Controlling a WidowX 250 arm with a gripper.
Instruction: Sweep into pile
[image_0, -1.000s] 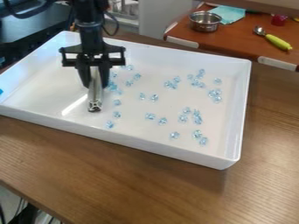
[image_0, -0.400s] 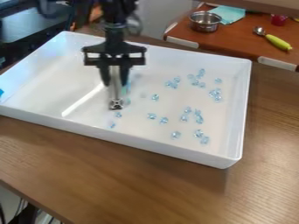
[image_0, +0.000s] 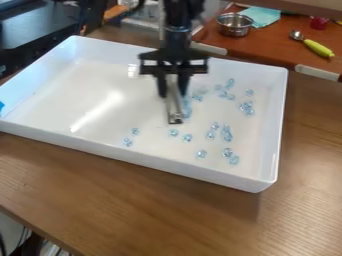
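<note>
My gripper (image_0: 174, 92) hangs over the middle of the white tray (image_0: 100, 148), shut on a pale, narrow sweeping tool (image_0: 174, 102) whose dark lower end is down at the tray floor. Against the tool's right side lie light-blue clear pieces (image_0: 187, 107), partly hidden by it and the gripper. More blue pieces (image_0: 246, 108) are scattered over the tray's right half, with several close to the right wall. Two stray pieces (image_0: 128, 142) sit to the lower left of the tool, near the front wall.
The tray's raised walls surround the work area on a brown wooden table (image_0: 133, 200). Behind at the upper right, another surface holds a metal pot (image_0: 234, 24), a teal cloth (image_0: 261, 16) and a spoon with a yellow-green handle (image_0: 318, 48).
The gripper and tool have moved right across the tray from its left-centre. Blue pieces that lay beside the tool have shifted right with it, while those by the right wall barely differ.
</note>
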